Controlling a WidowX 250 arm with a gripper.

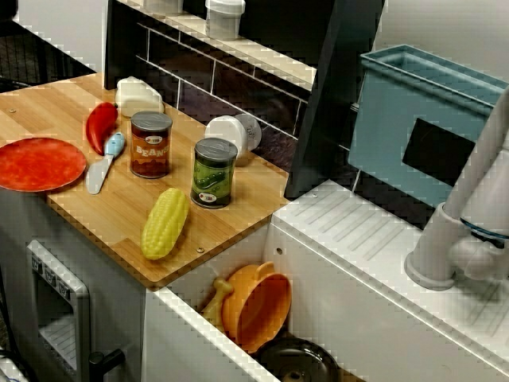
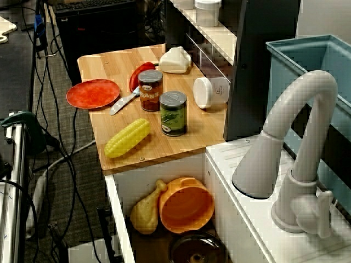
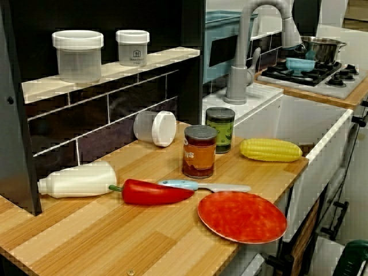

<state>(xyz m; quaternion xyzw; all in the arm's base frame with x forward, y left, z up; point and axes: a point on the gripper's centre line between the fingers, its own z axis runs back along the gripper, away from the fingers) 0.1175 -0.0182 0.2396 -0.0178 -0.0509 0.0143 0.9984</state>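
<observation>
1. Gripper: only a dark, blurred bit seen, at the top left corner of one view. Open or closed cannot be told. Bearing from gripper to any item likewise not determinable.
2. Nearest in the view from over the sink: sink (image 1: 199, 338) set below the end of the surface (image 1: 48, 111). Holds an orange bowl (image 1: 256, 306) tipped up on its edge, a yellow drumstick (image 1: 216, 301) against it, and a dark pot (image 1: 298, 362) lower down.
3. Next, at the sink-side corner of the surface: corn (image 1: 165, 224), lying flat. Long axis slanted across the corner, one end toward the front edge and the other toward the green can (image 1: 213, 173). Near that can but apart from it. Nothing resting on or against the corn.
4. Behind the corn: green can and brown can (image 1: 150, 144), both upright, just beside each other with a gap between.
5. Further along: knife (image 1: 105, 163) with a pale blue handle, flat beside the red pepper (image 1: 101, 126). Blade end close to the red plate (image 1: 38, 163); contact cannot be told.
6. Farthest, at the tiled back wall: white bottle (image 1: 137, 96) on its side. Clear jar (image 1: 233, 137) also on its side, behind the green can.
7. Above, in the view along the surface: two lidded jars (image 3: 77, 54) upright on the shelf (image 3: 172, 56).
</observation>
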